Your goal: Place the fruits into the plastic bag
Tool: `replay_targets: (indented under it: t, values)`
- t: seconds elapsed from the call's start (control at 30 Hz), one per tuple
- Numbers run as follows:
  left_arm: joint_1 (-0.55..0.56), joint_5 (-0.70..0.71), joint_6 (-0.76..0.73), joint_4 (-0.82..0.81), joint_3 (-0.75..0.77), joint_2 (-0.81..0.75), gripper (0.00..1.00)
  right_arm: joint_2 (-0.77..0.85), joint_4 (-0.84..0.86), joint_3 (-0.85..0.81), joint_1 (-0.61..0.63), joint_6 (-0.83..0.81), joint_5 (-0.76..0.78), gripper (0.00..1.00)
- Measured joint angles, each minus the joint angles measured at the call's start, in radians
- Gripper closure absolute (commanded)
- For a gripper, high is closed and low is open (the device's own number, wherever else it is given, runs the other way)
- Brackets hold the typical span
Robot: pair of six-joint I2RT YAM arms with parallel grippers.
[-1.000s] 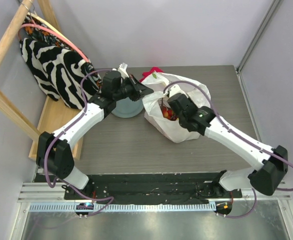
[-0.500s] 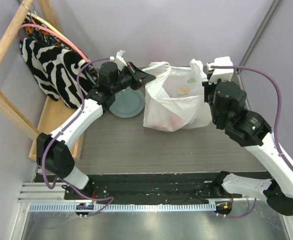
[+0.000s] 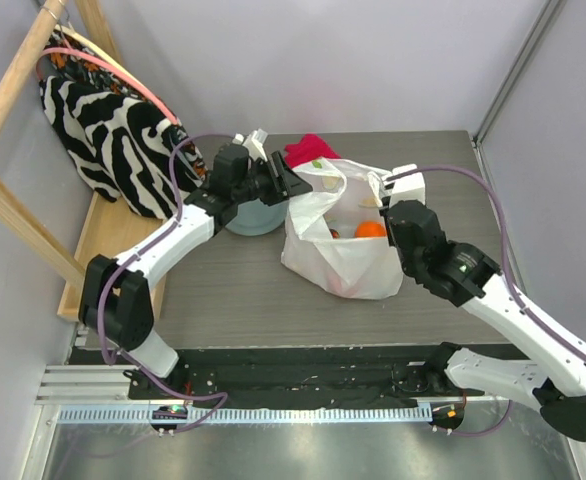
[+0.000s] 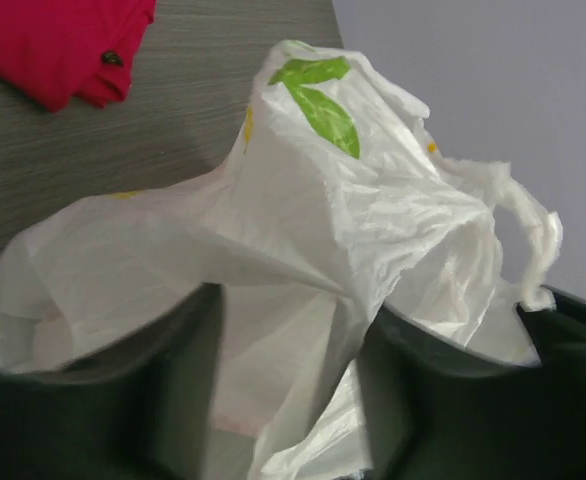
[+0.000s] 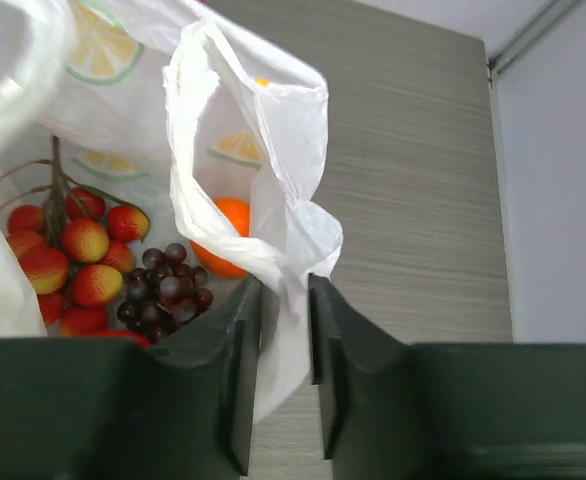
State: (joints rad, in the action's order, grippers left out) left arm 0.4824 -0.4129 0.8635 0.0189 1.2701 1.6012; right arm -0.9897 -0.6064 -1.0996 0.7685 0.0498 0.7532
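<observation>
The plastic bag (image 3: pixel 338 250) sits on the table, mouth up, between my two grippers. Inside it I see an orange (image 5: pixel 228 235), a dark grape bunch (image 5: pixel 163 295) and a cluster of red-yellow fruits (image 5: pixel 78 260); the orange (image 3: pixel 371 229) also shows from above. My left gripper (image 3: pixel 295 183) is at the bag's left handle, its jaws wide apart with loose film (image 4: pixel 303 250) lying between them (image 4: pixel 291 310). My right gripper (image 5: pixel 285 290) is at the right handle (image 5: pixel 273 200), jaws slightly parted with the twisted loop hanging in the gap.
A grey-green plate (image 3: pixel 253 218) lies under the left arm, left of the bag. A red cloth (image 3: pixel 311 150) lies behind the bag. Zebra-striped clothing (image 3: pixel 113 130) hangs on the wooden rack (image 3: pixel 13 200) at the far left. Walls close the back and right.
Half a second ago the bag hung stretched between both shut grippers. It has since come down onto the table, the right arm has swung in toward it, and both sets of jaws have parted.
</observation>
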Motion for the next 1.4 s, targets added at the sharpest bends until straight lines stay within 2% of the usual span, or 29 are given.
replay_targets:
  t: [0.03, 0.13, 0.17, 0.27, 0.43, 0.67, 0.8, 0.9, 1.0, 1.2, 1.4]
  values:
    - [0.001, 0.002, -0.017, 0.006, 0.000, -0.004, 0.19, 0.014, 0.000, -0.010, 0.000, 0.000, -0.017, 0.43]
    - [0.003, 0.046, -0.064, 0.039, -0.002, -0.043, 0.08, 0.033, 0.011, -0.047, -0.001, -0.003, -0.073, 0.23]
    - [0.004, 0.067, -0.076, 0.042, -0.011, -0.068, 0.01, 0.037, 0.019, -0.060, -0.002, -0.006, -0.097, 0.21]
    - [0.005, 0.155, -0.114, 0.046, -0.064, -0.183, 0.00, 0.043, 0.046, -0.101, -0.003, -0.008, -0.153, 0.11]
    - [0.006, 0.330, -0.179, 0.061, -0.155, -0.388, 0.00, 0.019, 0.084, -0.176, -0.060, 0.022, -0.245, 0.08]
    - [-0.009, 0.540, -0.222, 0.192, -0.185, -0.529, 0.00, -0.080, 0.101, -0.219, -0.465, 0.164, -0.509, 0.08]
    - [-0.036, 0.635, -0.233, 0.304, -0.185, -0.611, 0.00, -0.080, 0.100, -0.215, -0.597, 0.217, -0.542, 0.08]
    - [-0.045, 0.695, -0.252, 0.371, -0.186, -0.687, 0.00, -0.034, 0.113, -0.180, -0.620, 0.230, -0.517, 0.08]
    - [-0.045, 0.762, -0.266, 0.446, -0.172, -0.742, 0.00, 0.066, 0.157, -0.075, -0.627, 0.238, -0.455, 0.08]
    - [-0.045, 0.863, -0.275, 0.559, -0.108, -0.739, 0.00, 0.182, 0.233, 0.076, -0.627, 0.249, -0.389, 0.08]
    - [-0.045, 0.895, -0.274, 0.599, -0.105, -0.723, 0.00, 0.208, 0.264, 0.137, -0.627, 0.265, -0.360, 0.08]
